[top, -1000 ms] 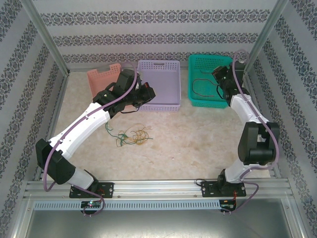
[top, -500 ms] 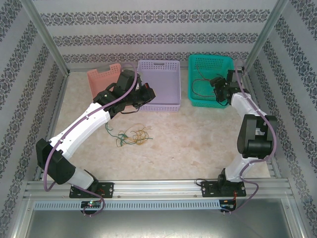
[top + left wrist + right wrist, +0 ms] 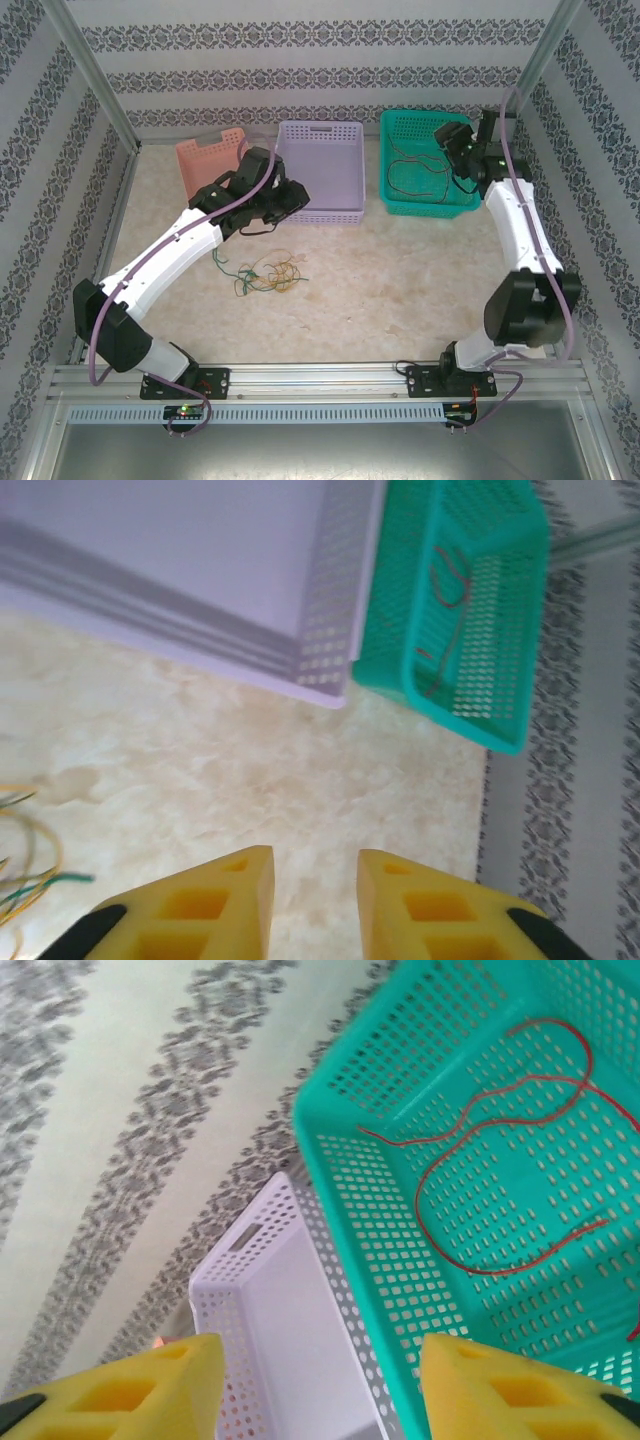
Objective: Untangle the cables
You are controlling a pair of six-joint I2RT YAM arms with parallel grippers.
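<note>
Cables [image 3: 265, 275], green and yellowish among them, lie knotted in a loose heap on the table [image 3: 400, 270], in front of the lilac basket [image 3: 325, 215] and toward its left corner. Two red cables are already apart from the rest, lying on the floor of the green basket [image 3: 425, 205] just to the lilac basket's right. That looks like the sorting plan: the freed red strands share a basket.

The left hand [image 3: 315, 865] hovers at the lilac basket's front-left corner with its fingers at a narrow gap and nothing between them. The heap sits just beyond its reach, toward the arm bases — in the wrist view only a few green and yellow ends show at the left edge. A dark loop hangs under this hand in the overhead view; it may be a brown cable or the arm's own wiring, I cannot tell.

The right hand [image 3: 320, 1360] is spread wide and empty, high over the green basket beyond the lilac basket's right side, well apart from the heap — placed as a hand would be after letting a red cable drop.
</note>
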